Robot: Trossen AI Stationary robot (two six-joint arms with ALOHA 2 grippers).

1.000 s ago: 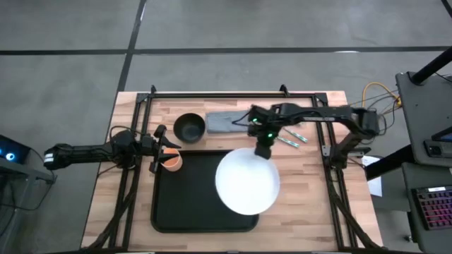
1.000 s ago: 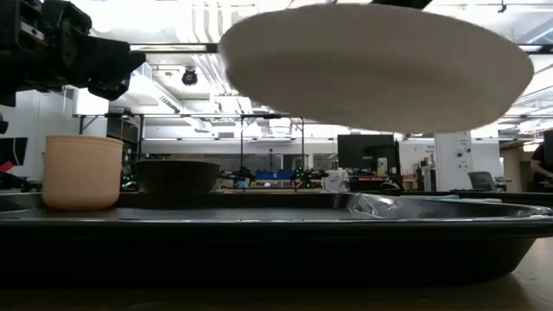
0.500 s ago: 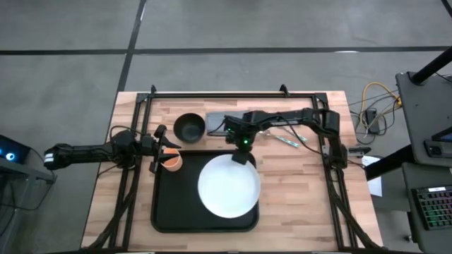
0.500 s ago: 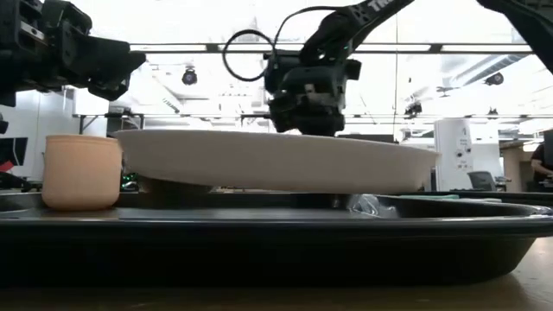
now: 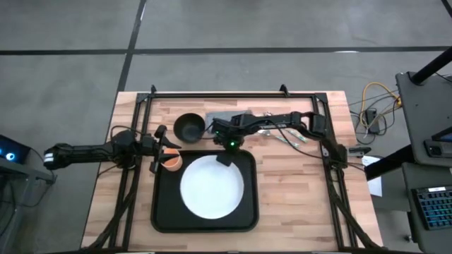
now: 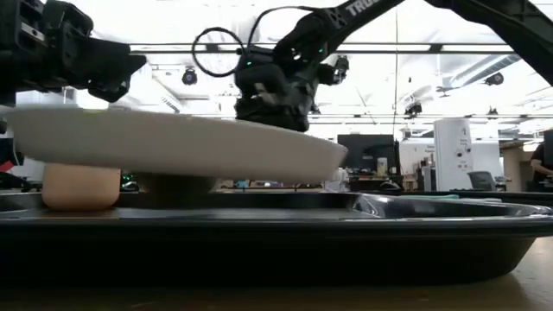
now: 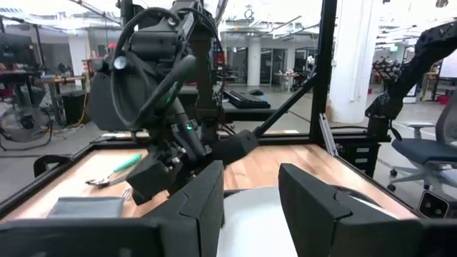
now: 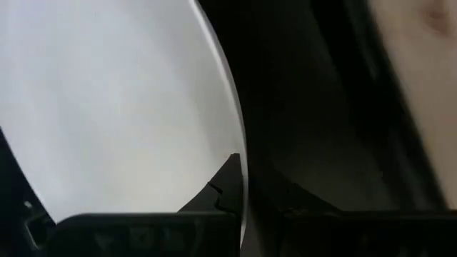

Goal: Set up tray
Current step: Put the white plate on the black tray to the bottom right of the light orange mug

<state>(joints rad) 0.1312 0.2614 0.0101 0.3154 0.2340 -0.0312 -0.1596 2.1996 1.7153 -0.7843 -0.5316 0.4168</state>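
White and round, the plate (image 5: 211,187) hangs over the black tray (image 5: 161,212), pinched at its far rim by the right gripper (image 5: 224,159), whose fingers are pressed together on the edge. In the low view the plate (image 6: 173,142) floats clear above the tray's floor (image 6: 276,226), tilted slightly, with the right gripper (image 6: 268,111) on top of its back edge. The tray lies on the wooden table (image 5: 296,190) directly beneath that claw and stretches toward the near side. Beside the claw, to its left, a dark bowl (image 5: 189,128) sits on the table, and a grey cloth (image 5: 220,117) lies just behind it. The left gripper (image 5: 164,148) hovers at the tray's far left corner, fingers half spread around nothing, just above an orange cup (image 5: 171,162).
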